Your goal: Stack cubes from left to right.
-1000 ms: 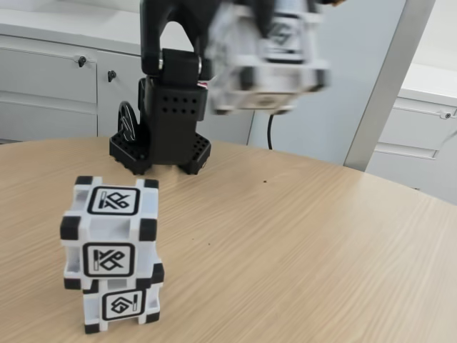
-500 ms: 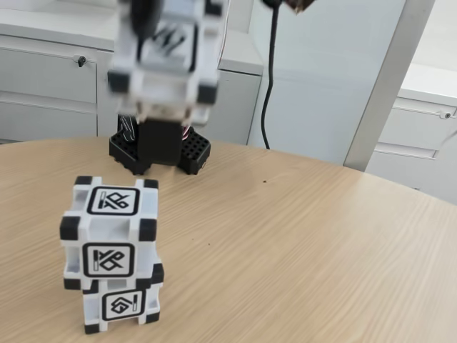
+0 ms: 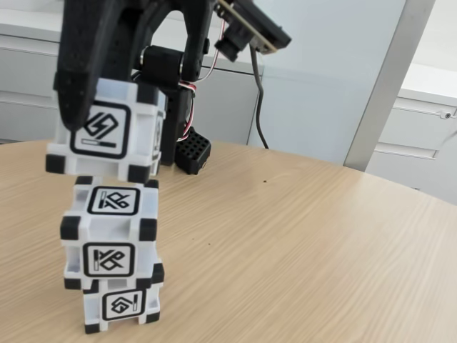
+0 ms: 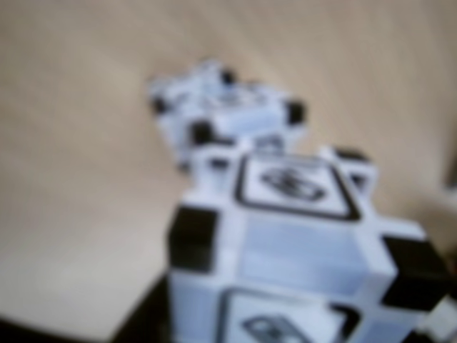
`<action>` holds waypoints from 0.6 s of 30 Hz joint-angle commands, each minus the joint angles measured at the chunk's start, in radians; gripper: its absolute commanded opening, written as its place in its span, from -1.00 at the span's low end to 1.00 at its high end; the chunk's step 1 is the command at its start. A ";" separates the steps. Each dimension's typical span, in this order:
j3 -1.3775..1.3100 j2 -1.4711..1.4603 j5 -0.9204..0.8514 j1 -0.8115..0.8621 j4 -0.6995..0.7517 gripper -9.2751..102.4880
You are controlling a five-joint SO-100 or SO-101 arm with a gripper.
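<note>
Two white cubes with black corners stand stacked at the table's front left in the fixed view: an upper cube [image 3: 109,232] on a lower cube [image 3: 121,304], slightly offset. A third cube [image 3: 103,132] hangs right over the stack, its underside at the level of the stack's top; I cannot tell whether they touch. My black gripper [image 3: 118,114] is shut on it, one finger [image 3: 77,86] down its left front. The blurred wrist view shows the held cube [image 4: 300,243] close up, with the stack [image 4: 221,107] below and beyond it.
The arm's black base [image 3: 191,153] stands at the back of the round wooden table [image 3: 307,250], behind the stack. A black cable [image 3: 255,114] hangs behind. Grey cabinets [image 3: 32,93] line the wall. Bare tabletop lies right of the stack.
The gripper has carried the third cube from the upper right across to the left and down, until it hangs right above the two-cube stack. The stack has not moved.
</note>
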 commanded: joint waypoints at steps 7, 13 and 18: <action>-0.038 -0.002 0.006 0.005 -0.012 -0.51; -0.037 -0.003 0.046 0.006 -0.104 -0.51; -0.037 -0.002 0.044 0.006 -0.127 -0.50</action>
